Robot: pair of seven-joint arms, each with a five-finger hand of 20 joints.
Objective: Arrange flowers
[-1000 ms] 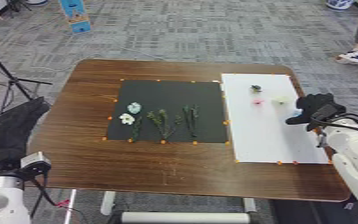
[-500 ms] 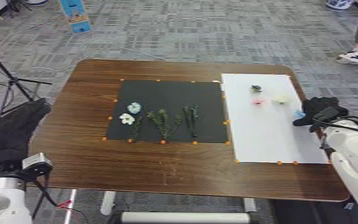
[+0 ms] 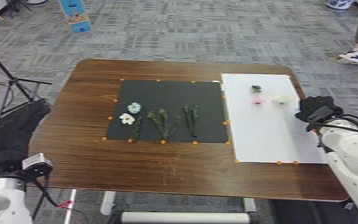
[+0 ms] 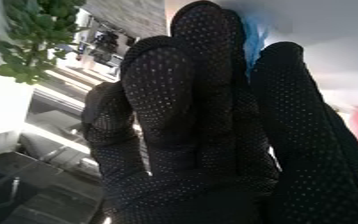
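Pinching blue petals (image 4: 254,41) between close-set fingers (image 4: 161,80) and thumb (image 4: 288,95) of right hand (image 3: 319,108) (lightly, perhaps); drawn rightward to edge of white sheet (image 3: 278,140), so likely ready for carrying left.

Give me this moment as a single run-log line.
right robot hand: white sheet's right edge | blue petals: against its black glove, grip unclear | left robot hand: beside brown table's left edge
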